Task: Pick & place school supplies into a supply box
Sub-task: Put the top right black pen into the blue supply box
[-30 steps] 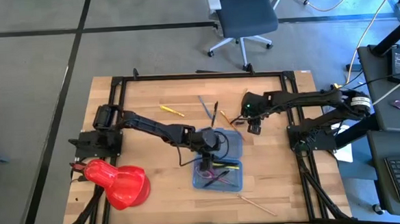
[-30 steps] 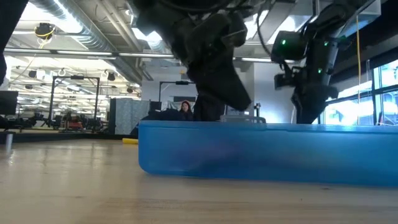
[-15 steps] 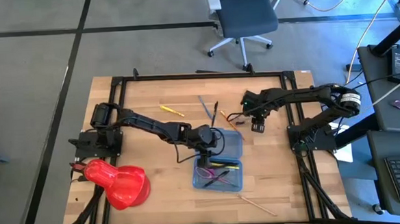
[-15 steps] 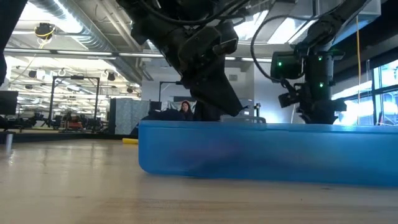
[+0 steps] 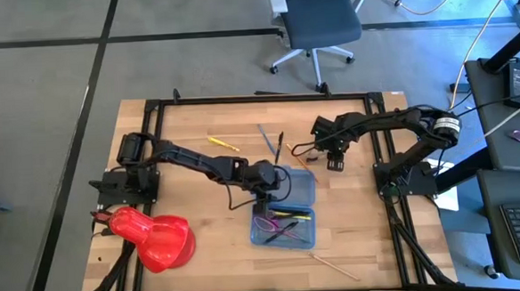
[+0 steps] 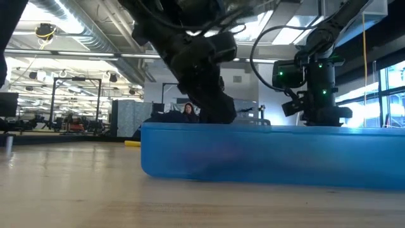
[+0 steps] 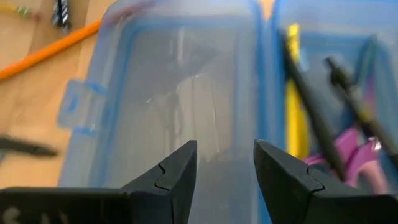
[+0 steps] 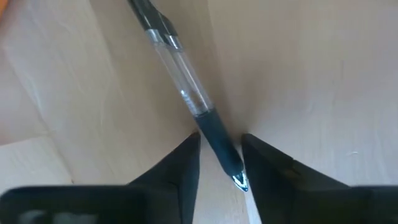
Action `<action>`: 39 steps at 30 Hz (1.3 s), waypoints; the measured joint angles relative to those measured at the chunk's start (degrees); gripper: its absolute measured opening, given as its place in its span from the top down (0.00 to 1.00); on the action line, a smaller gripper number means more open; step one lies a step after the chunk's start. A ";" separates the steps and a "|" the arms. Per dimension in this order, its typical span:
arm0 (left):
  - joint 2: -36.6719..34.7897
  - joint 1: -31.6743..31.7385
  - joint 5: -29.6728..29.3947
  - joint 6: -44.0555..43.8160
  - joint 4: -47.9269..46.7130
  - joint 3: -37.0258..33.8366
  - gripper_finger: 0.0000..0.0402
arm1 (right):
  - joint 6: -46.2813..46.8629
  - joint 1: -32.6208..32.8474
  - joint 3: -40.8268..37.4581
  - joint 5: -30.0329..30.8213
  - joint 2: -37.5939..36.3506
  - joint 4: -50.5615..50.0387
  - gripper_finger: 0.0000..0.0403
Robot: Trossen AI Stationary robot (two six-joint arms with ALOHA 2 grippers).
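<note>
The supply box (image 5: 285, 206) lies open, two blue halves side by side. Its near half holds purple scissors (image 5: 266, 224) and a yellow and a black pen (image 5: 292, 216). My left gripper (image 7: 225, 165) hangs open over the bare far half (image 7: 180, 93) and holds nothing. My right gripper (image 5: 335, 162) points down at the table to the box's far right. It is open, one finger on each side of the dark grip of a clear pen (image 8: 186, 93) that lies flat on the wood. More pens and pencils (image 5: 269, 142) lie beyond the box.
A glossy red blob (image 5: 153, 238) sits at the near left corner. A yellow pencil (image 5: 224, 144) lies far left of the box and a plain wooden one (image 5: 335, 266) near the front edge. In the low view the box's blue wall (image 6: 272, 155) hides both fingertips.
My right gripper has sunk toward the table, and its wrist has tipped to point straight down. My left gripper has shifted a little toward the table's left edge above the box's far half.
</note>
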 joint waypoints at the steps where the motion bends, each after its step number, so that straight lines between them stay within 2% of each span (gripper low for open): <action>1: 0.00 0.37 -0.04 -0.05 -0.79 0.00 0.62 | 0.00 0.02 -0.02 -0.12 0.02 -0.06 0.72; 9: -0.02 3.64 -0.18 -2.54 -9.04 0.00 0.63 | 1.39 -0.02 -0.04 -2.73 0.11 -0.25 0.88; 16: -3.62 5.56 -0.79 -3.74 -19.33 0.00 0.62 | 6.60 0.70 -0.48 -2.90 -2.49 -0.80 0.89; 23: -9.92 5.60 -14.76 -2.15 -24.89 0.00 0.62 | 12.61 3.90 -0.57 -6.47 -7.59 -3.25 0.90; 27: -10.63 5.61 -15.08 -0.73 -26.18 0.02 0.63 | 16.87 7.29 -0.57 -8.78 -9.68 -3.31 0.89; 31: -10.60 5.73 -15.27 -2.32 -32.68 -0.39 0.62 | 23.97 11.96 -0.55 -11.55 -11.48 -2.96 0.89; 34: -11.29 6.31 -17.35 -3.70 -33.84 -3.66 0.62 | 30.07 16.71 -0.46 -15.85 -11.96 -0.21 0.89; 39: -14.40 9.44 -18.08 -3.51 -30.96 -10.26 0.63 | 38.36 24.56 2.04 -16.20 -12.02 1.02 0.89</action>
